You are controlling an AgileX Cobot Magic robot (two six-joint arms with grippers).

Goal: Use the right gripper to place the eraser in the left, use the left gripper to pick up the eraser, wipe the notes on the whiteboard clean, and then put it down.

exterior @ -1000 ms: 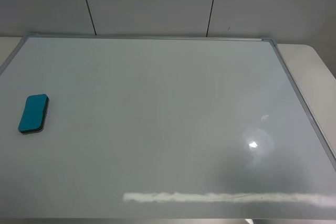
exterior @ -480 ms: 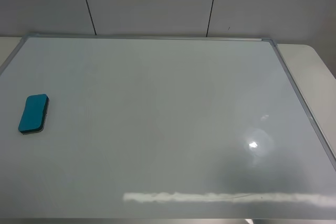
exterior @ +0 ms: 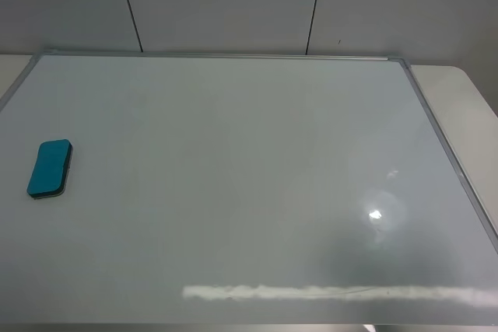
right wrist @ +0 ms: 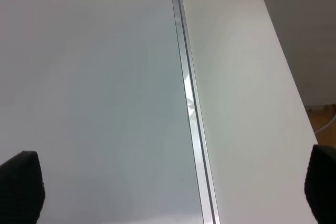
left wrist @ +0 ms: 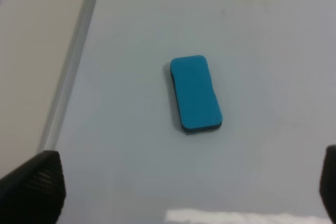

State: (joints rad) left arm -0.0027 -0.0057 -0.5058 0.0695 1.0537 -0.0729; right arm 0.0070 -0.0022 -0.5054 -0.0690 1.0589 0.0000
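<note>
A teal eraser (exterior: 50,169) with a dark underside lies flat on the whiteboard (exterior: 233,176) near its left edge. The board's surface looks clean, with no notes showing. In the left wrist view the eraser (left wrist: 196,94) lies alone on the board, well apart from my left gripper (left wrist: 178,192), whose dark fingertips (left wrist: 31,187) stand wide apart at the frame corners, empty. My right gripper (right wrist: 173,192) is open and empty over the board's right frame (right wrist: 191,108). Neither gripper shows in the exterior high view.
The whiteboard's metal frame (exterior: 443,145) runs along the right, with bare white table (exterior: 475,114) beyond it. A grey panelled wall (exterior: 233,5) stands behind the board. Light glare (exterior: 377,214) marks the lower right of the board.
</note>
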